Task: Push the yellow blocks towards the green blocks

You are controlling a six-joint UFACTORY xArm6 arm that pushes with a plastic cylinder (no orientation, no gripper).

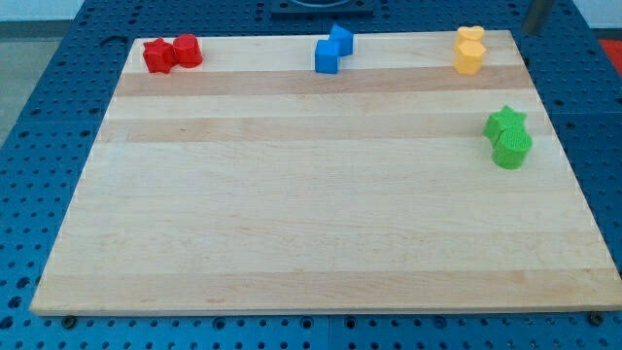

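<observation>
Two yellow blocks (469,51) sit touching near the board's top right edge: a heart-like one above a hexagonal one. Two green blocks sit touching at the view's right: a star (505,122) above a cylinder (512,150). My tip (535,32) shows at the view's top right corner, just beyond the board's top right corner, to the right of the yellow blocks and well above the green ones. It touches no block.
Two red blocks (172,52) sit at the board's top left. Two blue blocks (332,51) sit at the top middle. The wooden board (311,214) lies on a blue perforated table.
</observation>
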